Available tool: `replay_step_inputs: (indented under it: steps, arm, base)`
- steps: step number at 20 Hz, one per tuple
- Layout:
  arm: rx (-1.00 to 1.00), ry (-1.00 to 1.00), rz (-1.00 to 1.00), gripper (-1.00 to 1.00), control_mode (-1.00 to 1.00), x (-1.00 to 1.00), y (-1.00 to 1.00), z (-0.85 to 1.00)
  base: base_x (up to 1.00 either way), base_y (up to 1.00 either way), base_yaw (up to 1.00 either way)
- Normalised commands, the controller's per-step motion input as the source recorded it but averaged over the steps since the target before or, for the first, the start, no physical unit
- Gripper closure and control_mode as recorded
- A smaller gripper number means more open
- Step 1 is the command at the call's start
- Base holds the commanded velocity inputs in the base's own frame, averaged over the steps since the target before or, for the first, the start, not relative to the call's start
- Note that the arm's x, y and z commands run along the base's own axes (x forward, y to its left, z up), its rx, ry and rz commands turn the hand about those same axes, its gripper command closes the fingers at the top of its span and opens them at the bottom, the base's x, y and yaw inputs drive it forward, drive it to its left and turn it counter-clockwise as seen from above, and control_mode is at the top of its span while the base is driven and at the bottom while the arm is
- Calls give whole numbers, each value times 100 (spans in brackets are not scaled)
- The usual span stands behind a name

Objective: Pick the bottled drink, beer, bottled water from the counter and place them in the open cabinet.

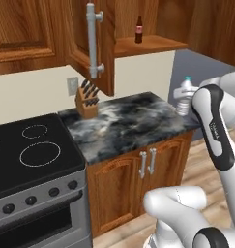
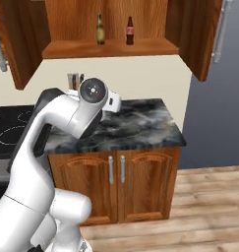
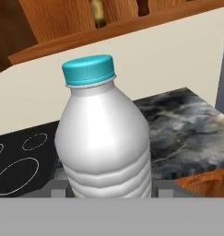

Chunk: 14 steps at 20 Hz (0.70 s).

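I have the bottled water (image 3: pixel 104 133) pinched between my jaws, which press on its lower ribbed body; it stands upright with the blue-green cap (image 3: pixel 89 70) in the upper middle of the hand view, so nothing tips while I carry it. In the left base view it sits at the right edge, lifted clear above the counter (image 1: pixel 124 123). The bottled drink (image 2: pixel 130 30) and the beer (image 2: pixel 100 29) stand apart on the shelf of the open cabinet (image 2: pixel 111 48) at the top of the right base view (two of three done, I judge). The free stretch of shelf beside them looks like the sensible spot for this last one.
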Motion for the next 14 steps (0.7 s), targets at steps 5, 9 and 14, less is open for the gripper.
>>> replay_step_inputs:
  steps: [5,9,14]
  arm:
    - [0,0,0,100,100,0,0,0]
    - [0,0,0,100,100,0,0,0]
    - [0,0,0,100,100,0,0,0]
  base:
    - [61,-1,26]
    - [61,-32,24]
    - [58,-39,21]
